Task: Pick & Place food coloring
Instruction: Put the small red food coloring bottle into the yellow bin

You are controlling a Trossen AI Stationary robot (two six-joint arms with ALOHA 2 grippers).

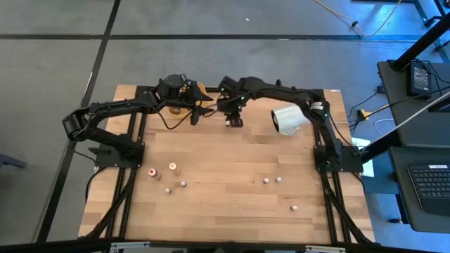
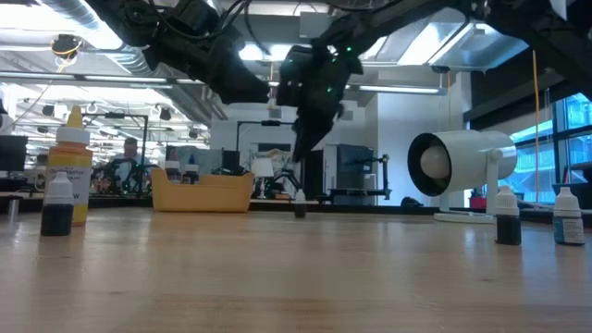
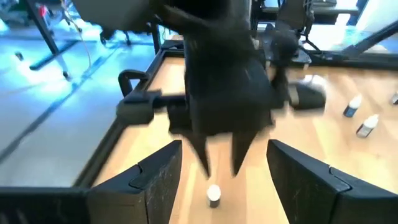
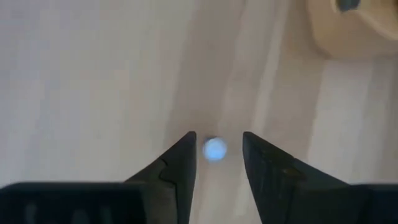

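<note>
Below your right end effector's [image 4: 216,155] parted fingers, one food coloring bottle [image 4: 215,149] is standing on the tabletop [image 4: 93,74]; you've released it, so lift straight up.

A robotics lab or workshop: exposed ceiling ducts [image 2: 102,37] and strip lights [image 2: 398,90] overhead, equipment benches [image 2: 139,180] behind the wooden table [image 1: 225,190], a laptop [image 1: 429,186] at the right.

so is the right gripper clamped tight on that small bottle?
No. In the right wrist view the right gripper is above the small bottle, with a gap showing between its pale cap and each finger.
</note>
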